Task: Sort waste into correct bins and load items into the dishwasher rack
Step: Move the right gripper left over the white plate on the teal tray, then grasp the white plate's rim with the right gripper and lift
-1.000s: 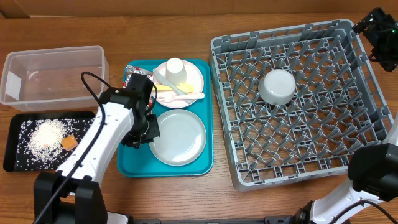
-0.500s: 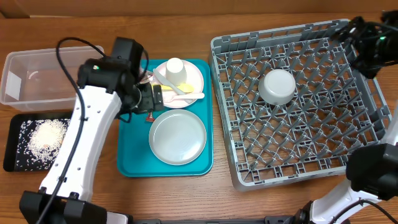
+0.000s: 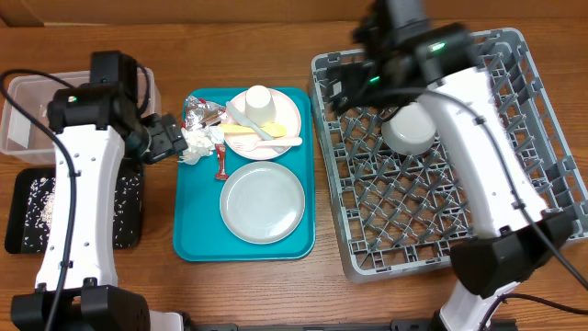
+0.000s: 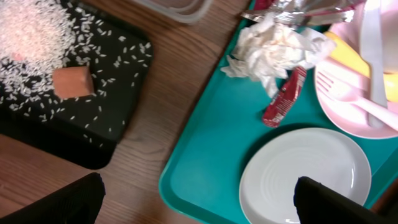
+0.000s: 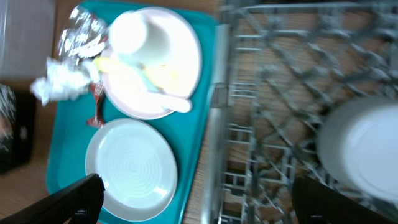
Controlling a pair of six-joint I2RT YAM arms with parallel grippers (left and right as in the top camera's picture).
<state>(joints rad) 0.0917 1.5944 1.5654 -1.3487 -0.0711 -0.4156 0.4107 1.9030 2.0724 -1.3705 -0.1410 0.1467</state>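
On the teal tray [image 3: 197,234] lie a crumpled white napkin [image 3: 197,144], silver foil [image 3: 202,113], a red sachet [image 3: 222,163] and a grey-white plate [image 3: 265,203]. A pinkish plate [image 3: 285,118] carries a white cup [image 3: 258,101] and yellow and pale utensils [image 3: 266,139]. My left gripper [image 3: 173,140] hovers open and empty just left of the napkin [image 4: 273,45]. Rice and an orange cube [image 4: 73,82] lie in the black tray [image 4: 118,118]. My right gripper [image 3: 345,85] hangs open and empty over the rack's [image 3: 514,230] left side, near the white bowl [image 3: 410,129].
The clear tub [image 3: 28,115] stands at the back left, partly behind my left arm, with the black tray [image 3: 23,216] in front of it. The rack's left wall [image 5: 214,124] runs close beside the teal tray's right edge.
My left arm has drawn back leftward off the teal tray, uncovering the napkin, foil and sachet. My right arm has swung from the far right corner to the rack's left side.
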